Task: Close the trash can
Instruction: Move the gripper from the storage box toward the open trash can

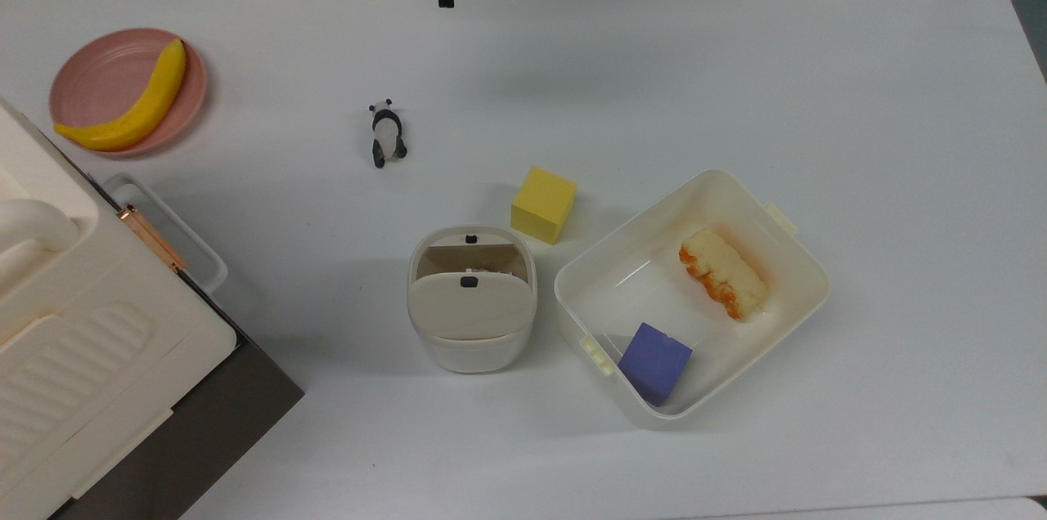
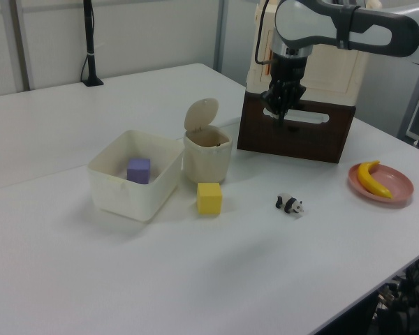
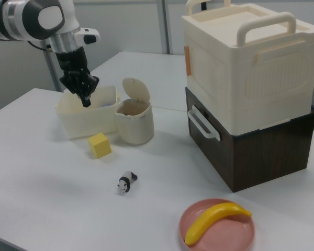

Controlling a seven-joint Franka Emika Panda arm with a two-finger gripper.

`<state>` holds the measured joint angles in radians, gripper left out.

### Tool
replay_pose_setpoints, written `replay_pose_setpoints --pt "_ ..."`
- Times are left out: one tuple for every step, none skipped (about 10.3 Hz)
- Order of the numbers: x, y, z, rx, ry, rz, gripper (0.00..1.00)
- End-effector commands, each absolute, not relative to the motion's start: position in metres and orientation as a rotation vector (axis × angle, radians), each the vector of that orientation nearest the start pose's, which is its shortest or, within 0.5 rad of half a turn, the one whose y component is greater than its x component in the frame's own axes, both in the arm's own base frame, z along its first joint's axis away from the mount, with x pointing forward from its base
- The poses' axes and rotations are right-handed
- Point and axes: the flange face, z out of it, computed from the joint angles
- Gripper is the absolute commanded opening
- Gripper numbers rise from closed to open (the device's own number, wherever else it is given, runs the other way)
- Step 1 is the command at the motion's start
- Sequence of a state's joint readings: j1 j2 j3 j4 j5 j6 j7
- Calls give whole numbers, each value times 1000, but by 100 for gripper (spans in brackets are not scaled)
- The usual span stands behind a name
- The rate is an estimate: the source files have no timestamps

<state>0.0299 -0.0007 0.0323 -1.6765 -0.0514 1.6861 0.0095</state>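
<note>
Trash can [image 1: 472,299] lid up, unlabelled

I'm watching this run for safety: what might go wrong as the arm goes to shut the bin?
The trash can lid stands upright and open; a push from the wrong side could tip the bin instead. The yellow cube lies between the shut gripper and the bin, and may get knocked. The food tub stands close beside it.

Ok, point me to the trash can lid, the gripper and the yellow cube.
trash can lid [image 1: 472,307], top view, middle of the raised lid.
gripper [image 1: 445,0], top view, closed fingertips.
yellow cube [image 1: 544,199], top view, top face.
</note>
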Motion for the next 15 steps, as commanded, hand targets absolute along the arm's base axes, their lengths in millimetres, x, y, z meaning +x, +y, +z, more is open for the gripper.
replay_pose_setpoints --pt "574 32 594 -3171 -119 -43 0" --pt "579 32 587 -3170 -120 -40 0" --pt "587 32 599 -3165 -120 -127 0" --pt "595 33 600 -3159 -115 -183 0" --pt "601 33 603 -3155 -116 -246 0" --pt "611 35 602 -3146 -115 -316 0" --pt "623 37 601 -3135 -106 -392 0" --pt "633 38 604 -3118 -97 -463 0" --pt "640 37 603 -3110 -97 -518 0" --pt "651 36 607 -3079 -92 -659 0" --pt "661 37 606 -3051 -91 -764 0" --pt "670 38 606 -3023 -94 -854 0" --pt "680 40 601 -3002 -97 -921 0" --pt "690 39 598 -2980 -95 -983 0" --pt "698 40 596 -2965 -98 -1028 0"
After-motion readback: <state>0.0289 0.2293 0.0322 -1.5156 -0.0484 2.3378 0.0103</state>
